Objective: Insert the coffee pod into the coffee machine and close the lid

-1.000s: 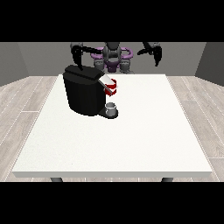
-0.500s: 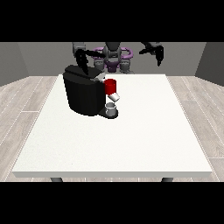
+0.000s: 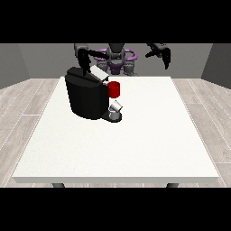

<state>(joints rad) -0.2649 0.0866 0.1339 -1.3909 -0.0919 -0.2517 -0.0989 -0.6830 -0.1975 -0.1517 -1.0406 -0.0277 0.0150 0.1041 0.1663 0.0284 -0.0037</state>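
Note:
The black coffee machine [image 3: 85,97] stands on the left half of the white table [image 3: 149,135]. Its red pod holder [image 3: 114,89] sticks out at the front, towards the view's right. A small silver coffee pod [image 3: 116,106] lies tilted on the silver cup on the machine's drip tray [image 3: 113,117], below the red part. The hand at the view's left [image 3: 83,63] hangs fingers down over the machine's back top edge, at or just above it. The hand at the view's right [image 3: 164,55] is raised high above the table's far edge, fingers relaxed, holding nothing.
The robot's torso [image 3: 118,61] stands behind the table's far edge. Wooden floor surrounds the table on all sides. Bare table surface extends to the right of and in front of the machine.
The hand at the view's left has come down and inward onto the machine's top. The pod has come to lie tilted on the cup. The other hand stayed raised.

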